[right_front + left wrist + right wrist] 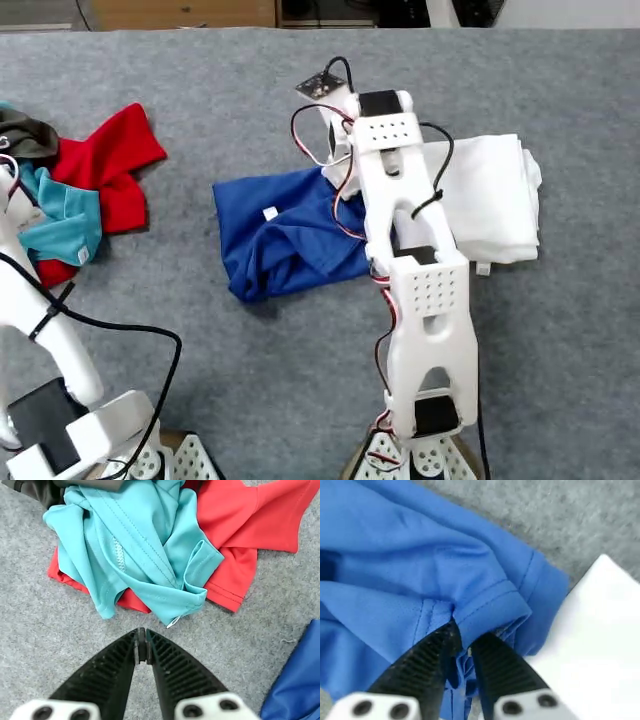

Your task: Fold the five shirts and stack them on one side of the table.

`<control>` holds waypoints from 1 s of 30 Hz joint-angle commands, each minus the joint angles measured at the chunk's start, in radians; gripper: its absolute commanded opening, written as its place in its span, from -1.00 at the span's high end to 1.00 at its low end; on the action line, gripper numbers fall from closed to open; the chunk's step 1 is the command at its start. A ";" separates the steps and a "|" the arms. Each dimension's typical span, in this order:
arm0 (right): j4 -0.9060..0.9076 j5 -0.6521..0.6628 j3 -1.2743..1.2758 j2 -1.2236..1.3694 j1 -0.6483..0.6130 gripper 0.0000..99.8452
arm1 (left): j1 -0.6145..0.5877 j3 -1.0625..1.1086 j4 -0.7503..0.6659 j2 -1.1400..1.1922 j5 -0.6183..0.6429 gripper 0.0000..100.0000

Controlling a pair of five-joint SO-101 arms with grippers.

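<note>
A crumpled blue shirt [280,235] lies mid-table. My right gripper [462,640] is shut on a fold of the blue shirt [420,555], at the edge nearest the folded white shirt [495,200]. At the far left lies a pile of a red shirt [115,165], a teal shirt [65,215] and a dark shirt [25,135]. My left gripper [141,645] is shut and holds nothing. It hovers over bare table just short of the teal shirt [145,550], which rests on the red shirt [235,520].
The grey felt table [200,390] has free room along the front and between the blue shirt and the pile. The right arm [425,290] stretches over the gap between the blue and white shirts. A cable [130,330] trails from the left arm.
</note>
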 commanded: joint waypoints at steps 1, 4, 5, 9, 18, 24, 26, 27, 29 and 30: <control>-0.003 -0.002 -0.090 -0.012 0.012 0.98 | 0.003 -0.005 -0.011 -0.027 0.000 0.96; -0.003 -0.002 -0.122 -0.012 0.015 0.98 | 0.003 -0.005 -0.011 -0.027 0.000 0.96; -0.003 0.006 -0.127 -0.012 0.018 0.98 | 0.003 -0.005 -0.011 -0.027 0.000 0.96; -0.003 0.040 -0.128 -0.012 0.045 0.98 | 0.003 -0.005 -0.011 -0.028 0.000 0.96; -0.023 0.061 -0.128 -0.012 0.102 0.98 | 0.003 -0.005 -0.012 -0.028 0.000 0.96; -0.058 0.060 -0.128 -0.012 0.099 0.98 | 0.003 -0.005 -0.012 -0.035 0.000 0.96; -0.052 0.060 -0.128 -0.012 0.097 0.97 | 0.003 -0.005 -0.012 -0.035 0.000 0.96; -0.052 0.060 -0.128 -0.013 0.099 0.97 | 0.003 -0.005 -0.012 -0.035 0.000 0.96; -0.038 0.061 -0.128 -0.016 0.102 0.91 | 0.003 -0.005 -0.012 -0.035 0.000 0.96; -0.026 0.061 -0.128 -0.016 0.102 0.84 | 0.003 -0.005 -0.012 -0.035 0.000 0.96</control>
